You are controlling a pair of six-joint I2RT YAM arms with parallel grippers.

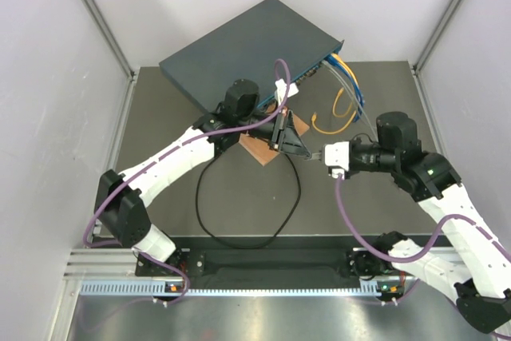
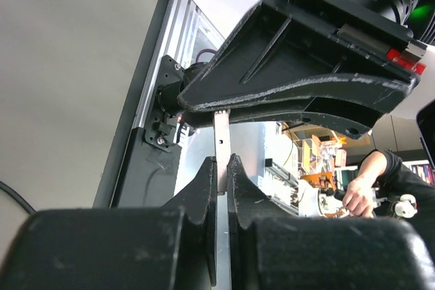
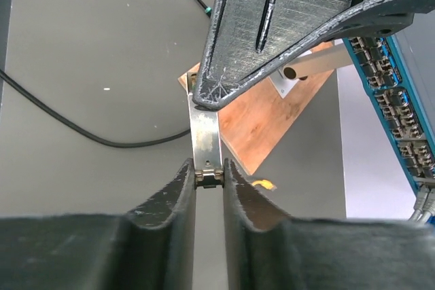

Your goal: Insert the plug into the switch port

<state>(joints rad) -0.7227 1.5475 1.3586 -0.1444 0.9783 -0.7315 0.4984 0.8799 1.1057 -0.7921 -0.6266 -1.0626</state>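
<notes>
Item, task progress: we judged the insertion not yet begun. The left gripper (image 2: 222,164) was clenched on one end of a silver metal stick (image 3: 205,134) and the right gripper (image 3: 209,168) pinched the other end, held in the air near table centre beside the brown board (image 1: 259,149). The black cable (image 1: 239,237) lay looped toward 6 o'clock with its plug hidden from us, and the switch port (image 3: 393,103) row on the teal face of the switch (image 1: 247,45), at 12 o'clock, stood untouched. Item, surroundings: we noted a dark grey table (image 1: 160,141), white enclosure walls (image 1: 48,77), and yellow cable (image 1: 339,113) and blue cables (image 1: 355,92) trailing from the switch at 1 o'clock.
</notes>
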